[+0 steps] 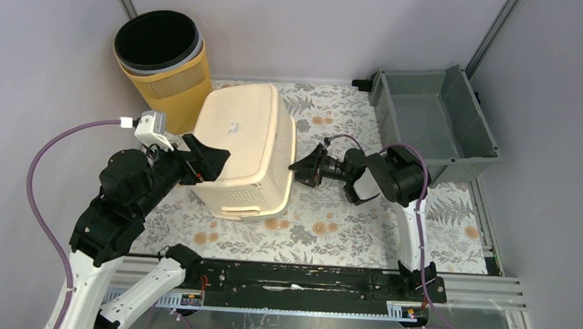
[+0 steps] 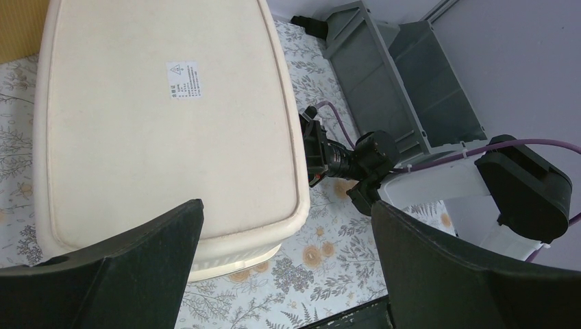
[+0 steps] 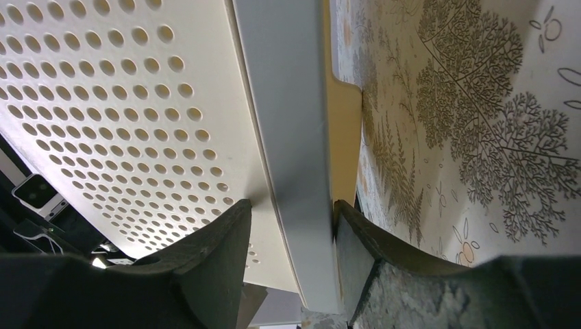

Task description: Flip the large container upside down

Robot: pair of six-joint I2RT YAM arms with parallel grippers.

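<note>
On the left side, rises from the base, folds at the elbow and reaches inward toward mid-table, carrying the left gripper (image 1: 200, 160) over the near-left corner of the large container (image 1: 237, 143). Spread to full width there, fingers (image 2: 137, 260) clear of the plastic, holding nothing.

On the right side, stands up from the base on a white link, then bends sharply left and runs low and level, wrist rolled, bringing the right gripper (image 1: 304, 167) against the container's right flank. Closes on the flared rim (image 3: 288, 137) there with both fingers, facing the perforated outer wall on one side and the inner face on the other.

Sits on the left part of the flowered mat (image 1: 330, 227), already base-up, with the flat bottom and its small white label (image 2: 181, 80) facing the ceiling and the open mouth down. Runs lengthwise from the near edge toward the far edge of the table, leaning slightly right at the far end, wider at the rim than at the base. Stands just beside the yellow bin (image 1: 162, 60) at its far-left corner, well apart from the grey tote (image 1: 434, 119) at far right. Cannot tell whether the right edge is lifted off the mat.
</note>
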